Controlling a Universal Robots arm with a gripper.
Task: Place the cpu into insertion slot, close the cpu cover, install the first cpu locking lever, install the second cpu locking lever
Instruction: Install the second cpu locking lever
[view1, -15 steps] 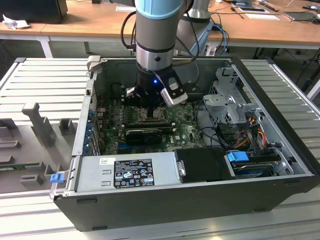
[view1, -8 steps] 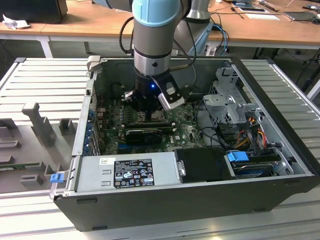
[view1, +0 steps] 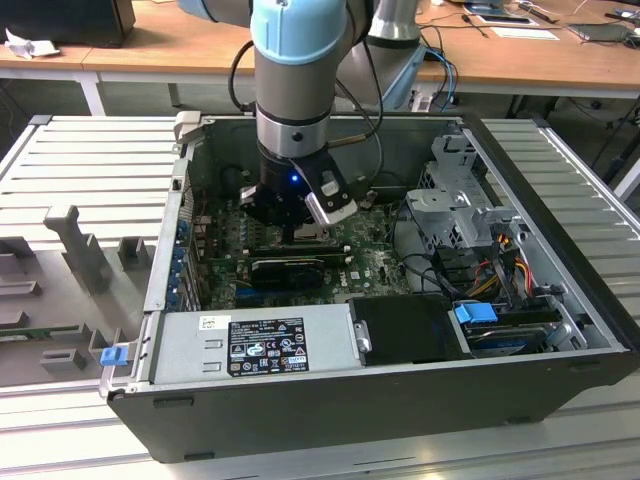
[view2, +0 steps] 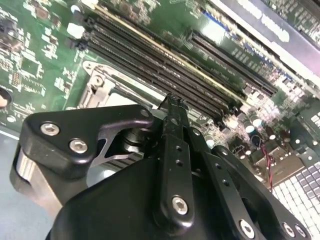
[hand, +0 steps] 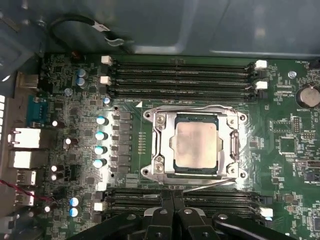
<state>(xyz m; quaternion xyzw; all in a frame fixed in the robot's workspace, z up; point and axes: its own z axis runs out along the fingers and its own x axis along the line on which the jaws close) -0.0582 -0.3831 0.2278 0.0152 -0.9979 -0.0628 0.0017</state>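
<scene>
Gripper hangs low over the board, its two fingers pressed together and holding nothing.
It sits just beside the insertion slot. Inside the slot lies the cpu, and the cpu cover is flat around it. One thin lever looks loose; I think a bump could bend it or scratch the computer case.
</scene>
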